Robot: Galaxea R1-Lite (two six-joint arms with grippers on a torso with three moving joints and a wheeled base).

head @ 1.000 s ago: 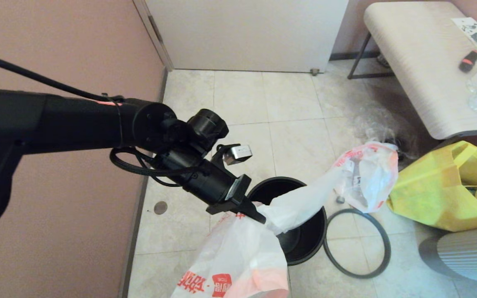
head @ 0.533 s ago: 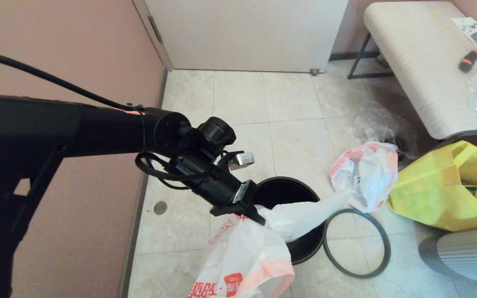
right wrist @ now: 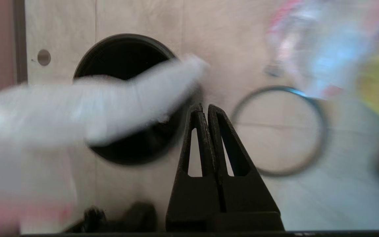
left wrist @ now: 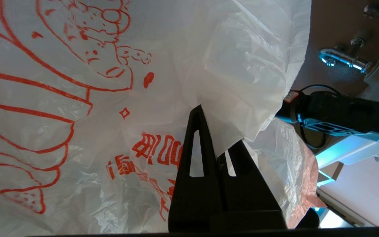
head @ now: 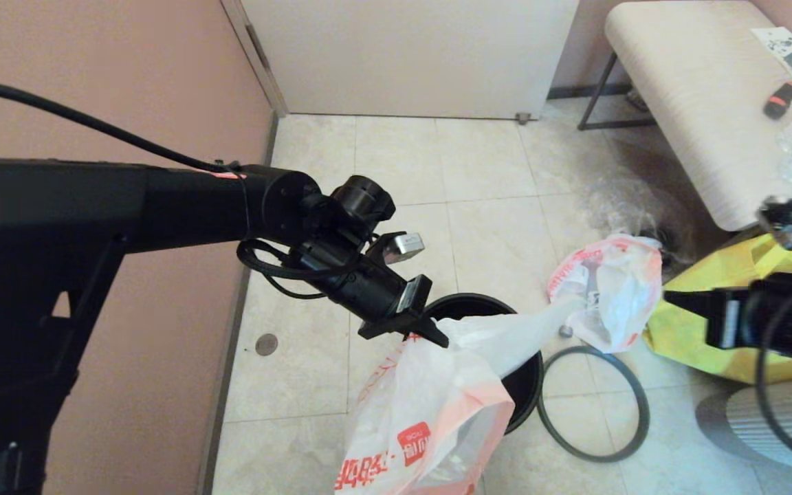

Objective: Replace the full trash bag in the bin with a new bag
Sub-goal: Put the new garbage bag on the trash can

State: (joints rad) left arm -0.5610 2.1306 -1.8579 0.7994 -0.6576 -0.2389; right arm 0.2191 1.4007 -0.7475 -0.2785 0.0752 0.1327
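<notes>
A: What writing can be read on the new bag [head: 430, 412]?

B: In the head view it carries a red square label and red Chinese characters near its lower edge, but I cannot read them. In the left wrist view the new bag [left wrist: 77, 98] shows a large red line-drawn figure and more red characters.

A: Who holds it?

B: The left gripper [head: 430, 337]. Its fingers [left wrist: 196, 158] are pressed together and pinch a fold of the white plastic. The bag hangs over the near rim of the bin [head: 526, 385], and one long strip of it stretches across the bin's mouth toward the full trash bag [head: 609, 289].

A: Where does the full trash bag lie?

B: On the floor, beyond the grey hoop [head: 592, 402] and just beside the yellow tote [head: 760, 275]. The hoop lies flat on the floor beside the bin.

A: What differs from half a second ago?

B: The right gripper [head: 671, 297] has come into the head view at the right, in front of the tote; before it was not visible. Its fingers [right wrist: 202, 131] are closed and hold nothing. The left gripper is a little lower, and the bag hangs more open at the bottom.
</notes>
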